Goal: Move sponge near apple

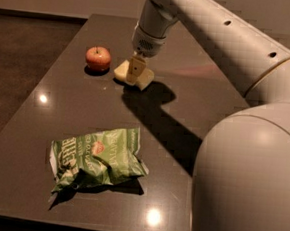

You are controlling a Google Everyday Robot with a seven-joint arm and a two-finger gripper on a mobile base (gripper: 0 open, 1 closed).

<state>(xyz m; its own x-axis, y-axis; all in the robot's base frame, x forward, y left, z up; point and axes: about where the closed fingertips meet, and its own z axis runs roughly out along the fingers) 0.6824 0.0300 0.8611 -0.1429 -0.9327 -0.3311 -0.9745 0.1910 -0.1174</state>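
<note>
The red apple [98, 58] sits on the dark table [196, 96] at the far left. The pale yellow sponge [147, 77] lies on the table just right of the apple, a small gap apart from it. My gripper [135, 70] comes straight down from the white arm onto the middle of the sponge, its fingers now wide open. The sponge's middle is hidden behind the fingers.
A crumpled green snack bag [96, 156] lies at the near left of the table. The arm's large white body [250, 181] fills the right foreground. The table's left edge runs close to the apple; dark floor [19, 62] lies beyond.
</note>
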